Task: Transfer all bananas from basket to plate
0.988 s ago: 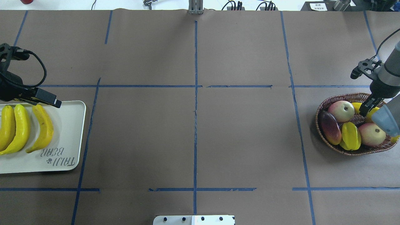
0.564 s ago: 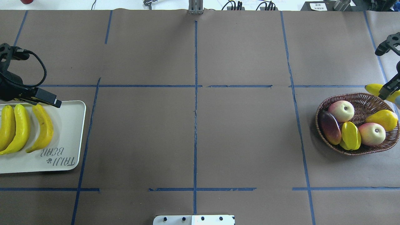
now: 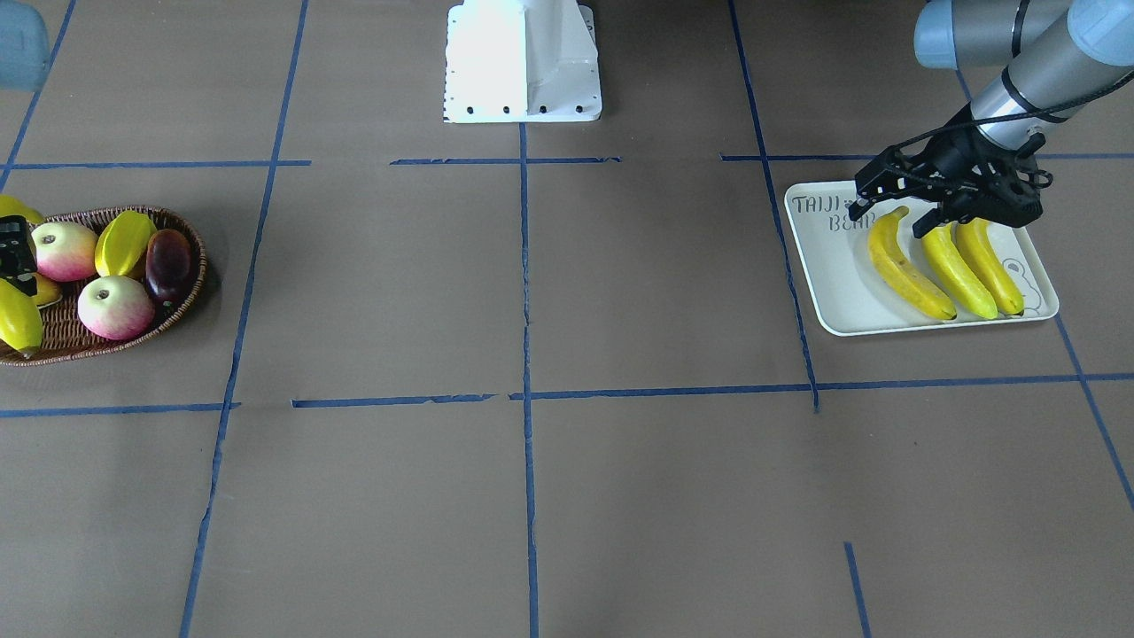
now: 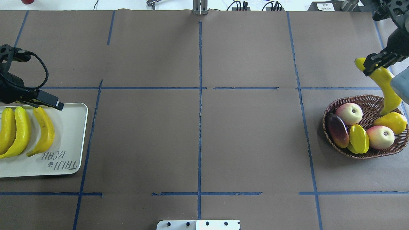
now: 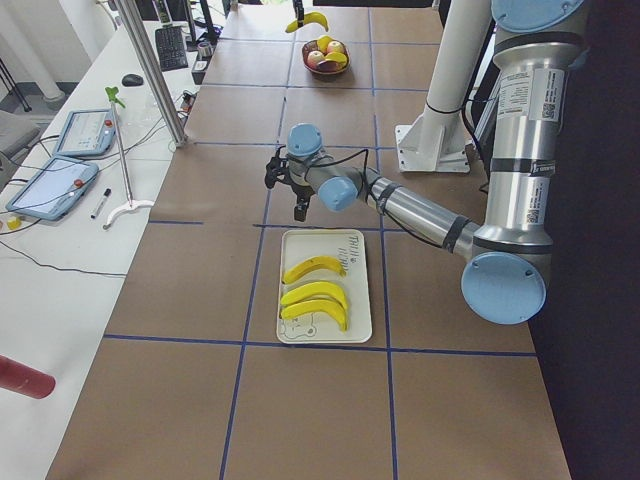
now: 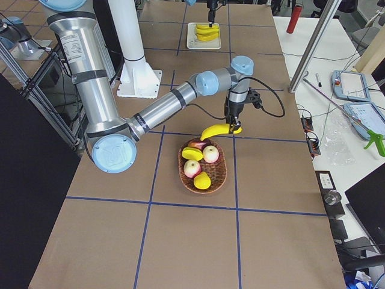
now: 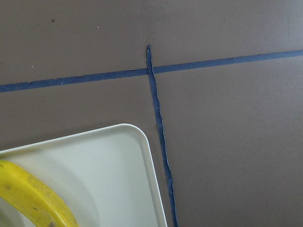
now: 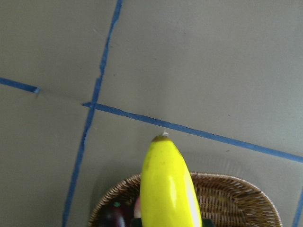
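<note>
One banana pinched in right end effector over basket rim; left end effector spread.

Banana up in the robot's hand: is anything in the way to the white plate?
Nothing visible lies on the brown table between the curved yellow banana in the right gripper and the off-white rectangular plate. The left gripper hovers open over the plate's edge, beside three bananas.
</note>
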